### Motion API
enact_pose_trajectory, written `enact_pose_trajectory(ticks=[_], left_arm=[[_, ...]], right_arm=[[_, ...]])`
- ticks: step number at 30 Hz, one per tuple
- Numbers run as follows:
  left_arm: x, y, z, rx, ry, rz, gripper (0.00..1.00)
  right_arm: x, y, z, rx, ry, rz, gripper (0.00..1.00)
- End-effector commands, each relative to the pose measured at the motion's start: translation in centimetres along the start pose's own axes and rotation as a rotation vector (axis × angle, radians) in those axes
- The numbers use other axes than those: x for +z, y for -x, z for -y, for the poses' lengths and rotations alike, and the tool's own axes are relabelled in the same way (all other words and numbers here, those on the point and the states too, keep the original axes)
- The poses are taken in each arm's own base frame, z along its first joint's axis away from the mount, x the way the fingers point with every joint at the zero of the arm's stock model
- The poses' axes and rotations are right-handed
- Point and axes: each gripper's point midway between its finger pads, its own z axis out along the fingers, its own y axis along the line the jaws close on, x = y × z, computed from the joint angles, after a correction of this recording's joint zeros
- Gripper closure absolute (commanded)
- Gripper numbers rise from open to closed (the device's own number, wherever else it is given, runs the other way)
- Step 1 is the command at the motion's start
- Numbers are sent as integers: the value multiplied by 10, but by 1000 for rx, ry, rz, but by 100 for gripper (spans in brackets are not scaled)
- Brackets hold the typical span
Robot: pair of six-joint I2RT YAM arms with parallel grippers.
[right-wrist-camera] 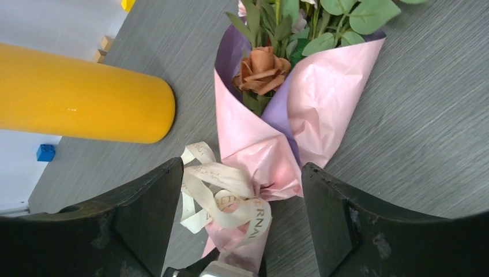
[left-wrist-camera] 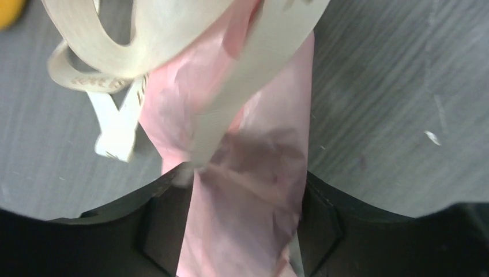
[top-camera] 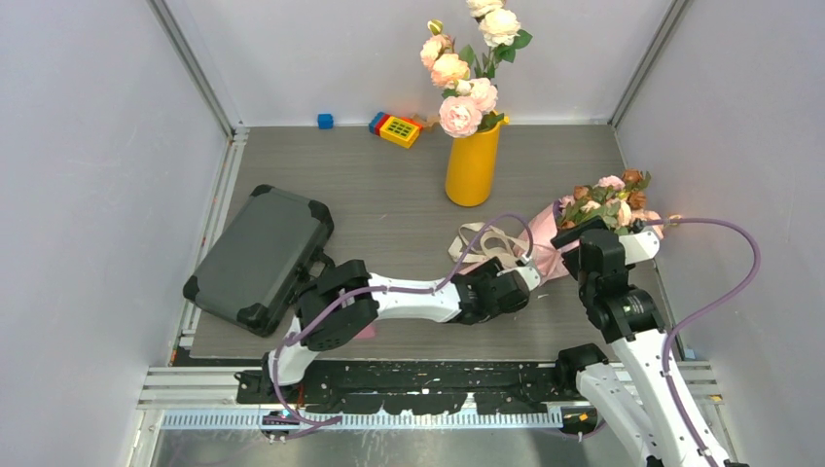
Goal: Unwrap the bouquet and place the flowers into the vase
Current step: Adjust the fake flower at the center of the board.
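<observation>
At the near edge of the grey table (top-camera: 389, 204), two robot arms are bolted side by side. The left arm is stretched low across the table to the right, and its left hand (top-camera: 506, 287) is set at the narrow tail of the bouquet (right-wrist-camera: 323, 92). In the left wrist view, pink crinkled paper fills the gap between the two dark fingers (left-wrist-camera: 164, 231); whether it is gripped or merely lying between them cannot be told.

The bouquet is laid on its side at the right of the table, tail toward the left hand and open end pointed away to the right. It is wrapped in paper that is pink outside and lilac inside, and a beige ribbon (right-wrist-camera: 225, 196) is knotted round its neck in loose loops. The flowers (top-camera: 608, 199) – small pink, peach and rusty-brown roses among green leaves – are seen at the open end.

The right hand (top-camera: 587, 240) is held above the bouquet with its fingers spread wide, gripping nothing.

A dark hard case (top-camera: 258, 258) is placed at the left edge. Farther back, near the middle, the yellow-orange vase (top-camera: 473, 165) is stood upright, apart from the bouquet – larger pale pink and cream roses (top-camera: 467, 78) are held in it. By the back wall, a yellow toy (top-camera: 399, 129) and a small blue block (top-camera: 325, 121) are seen.
</observation>
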Motion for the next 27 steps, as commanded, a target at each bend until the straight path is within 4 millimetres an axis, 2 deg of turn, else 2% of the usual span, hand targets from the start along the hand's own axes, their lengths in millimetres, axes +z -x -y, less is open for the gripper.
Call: enact_pose_trajectory(ticks=[1, 4, 7, 11, 14, 17, 20, 27], left_arm=[[-43, 31, 9, -186, -140, 90, 31], [-63, 33, 16, -226, -230, 104, 20], [-82, 32, 16, -243, -284, 106, 13], [-111, 32, 15, -298, -372, 121, 7], [-122, 32, 17, -393, -466, 101, 8], [-121, 37, 13, -521, -548, 95, 12], [-113, 41, 10, -606, -590, 123, 22], [-91, 50, 9, -650, -617, 137, 35]], right_arm=[[-19, 24, -9, 34, 26, 53, 20], [-26, 25, -13, 18, 37, 24, 20], [-30, 18, -21, -24, 55, -44, 18], [-27, 6, -26, -77, 33, -132, 17], [-18, -5, -23, -120, 0, -180, 16], [-6, -14, -21, -152, -28, -233, 15], [3, -21, -22, -154, -15, -284, 19], [25, -31, 6, -136, -94, -338, 32]])
